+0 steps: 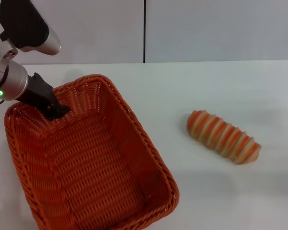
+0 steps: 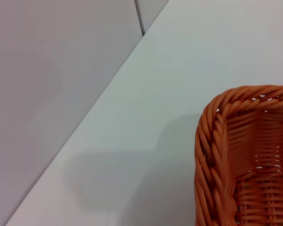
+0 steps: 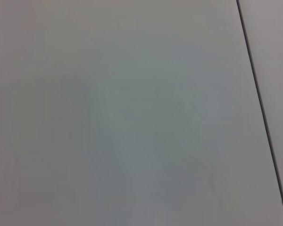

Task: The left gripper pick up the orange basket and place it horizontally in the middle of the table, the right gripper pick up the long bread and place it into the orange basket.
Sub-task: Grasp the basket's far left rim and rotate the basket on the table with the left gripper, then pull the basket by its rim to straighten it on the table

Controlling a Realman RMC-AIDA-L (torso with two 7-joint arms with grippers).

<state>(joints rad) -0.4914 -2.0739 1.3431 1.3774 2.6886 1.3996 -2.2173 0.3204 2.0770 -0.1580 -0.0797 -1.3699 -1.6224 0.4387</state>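
Note:
The orange basket takes up the left half of the head view, lying at a slant on the white table, its near end cut off by the picture's edge. My left gripper reaches down over the basket's far left rim, with its black claw closing on the braided edge and one finger inside. One corner of the orange basket shows in the left wrist view, to the right of a shadow on the table. The long bread, striped orange-brown and cream, lies at a slant to the right of the basket, well apart from it. The right gripper is out of view.
A grey wall with a dark vertical seam stands behind the table's far edge. Bare white tabletop lies between the basket and the bread and around the bread. The right wrist view holds only a plain pale surface with a dark seam.

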